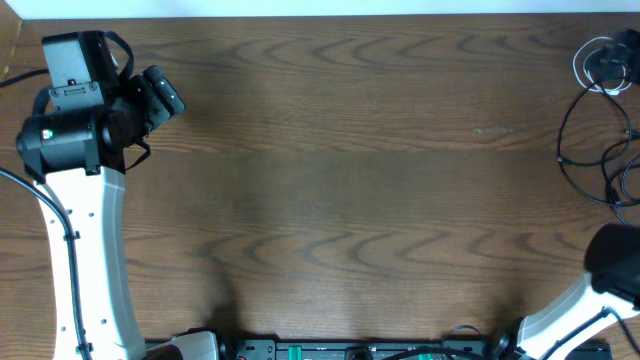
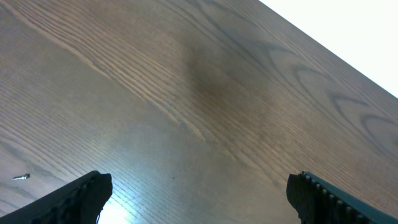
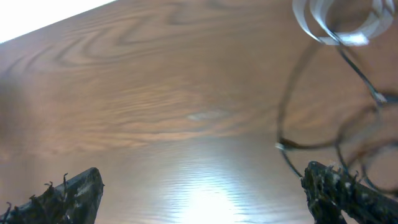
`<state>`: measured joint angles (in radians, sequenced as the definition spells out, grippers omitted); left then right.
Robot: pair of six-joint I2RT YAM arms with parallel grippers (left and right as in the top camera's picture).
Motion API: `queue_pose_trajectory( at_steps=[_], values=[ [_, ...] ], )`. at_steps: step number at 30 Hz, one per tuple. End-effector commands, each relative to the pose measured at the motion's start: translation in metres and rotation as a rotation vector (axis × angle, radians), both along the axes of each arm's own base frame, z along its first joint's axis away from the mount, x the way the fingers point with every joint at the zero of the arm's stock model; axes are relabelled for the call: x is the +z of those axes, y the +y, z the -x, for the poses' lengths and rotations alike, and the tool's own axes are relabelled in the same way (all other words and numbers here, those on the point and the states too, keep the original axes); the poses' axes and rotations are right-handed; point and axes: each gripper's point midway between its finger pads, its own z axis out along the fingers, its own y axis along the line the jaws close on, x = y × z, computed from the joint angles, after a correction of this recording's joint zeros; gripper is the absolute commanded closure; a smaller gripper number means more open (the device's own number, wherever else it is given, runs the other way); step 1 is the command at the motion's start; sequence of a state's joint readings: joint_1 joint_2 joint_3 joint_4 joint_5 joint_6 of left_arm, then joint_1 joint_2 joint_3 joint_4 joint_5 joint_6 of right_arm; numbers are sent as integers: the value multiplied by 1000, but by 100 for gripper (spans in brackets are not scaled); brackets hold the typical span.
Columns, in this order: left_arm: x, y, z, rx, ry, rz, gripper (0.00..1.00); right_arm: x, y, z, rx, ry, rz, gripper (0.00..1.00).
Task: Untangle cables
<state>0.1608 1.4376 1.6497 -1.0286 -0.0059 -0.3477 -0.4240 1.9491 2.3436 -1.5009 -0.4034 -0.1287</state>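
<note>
1. The left pincer (image 2: 199,190) is spread wide. Its two dark fingers (image 2: 81,196) sit at the bottom corners of the left wrist view, with only bare table (image 1: 350,180) between them.
2. No cable shows anywhere near that pincer. From overhead, both cords lie well apart from it, at the opposite edge of the table.
3. The right pincer (image 3: 202,186) is spread too, and nothing is caught between its tips.
4. The white cable (image 3: 348,38) lies ahead of this pincer and off to its right-hand finger's side, curled in a small coil.
5. The black cable (image 3: 305,147) lies nearer. Its thin loops run just ahead of the right-hand fingertip, and one loop passes behind that tip. I cannot tell whether it touches the finger.
6. A strand of the black cord runs up toward the white coil. The view is too blurred to say how the two cross there.
</note>
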Motion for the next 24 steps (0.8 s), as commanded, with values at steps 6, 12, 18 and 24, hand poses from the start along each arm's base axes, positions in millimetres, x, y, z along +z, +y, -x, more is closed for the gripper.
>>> queue_pose_trajectory(
  at_steps=[6,12,18,24],
  values=[
    [-1,2,-1,13,3,4,4,61,92,26,203,-128,165,1],
    [-1,2,-1,13,3,4,4,73,136,43,278,-142,122,1],
    [-1,2,-1,13,3,4,4,72,148,43,309,-141,120,1],
    [-1,2,-1,13,3,4,4,70,147,45,309,-131,127,1]
  ],
)
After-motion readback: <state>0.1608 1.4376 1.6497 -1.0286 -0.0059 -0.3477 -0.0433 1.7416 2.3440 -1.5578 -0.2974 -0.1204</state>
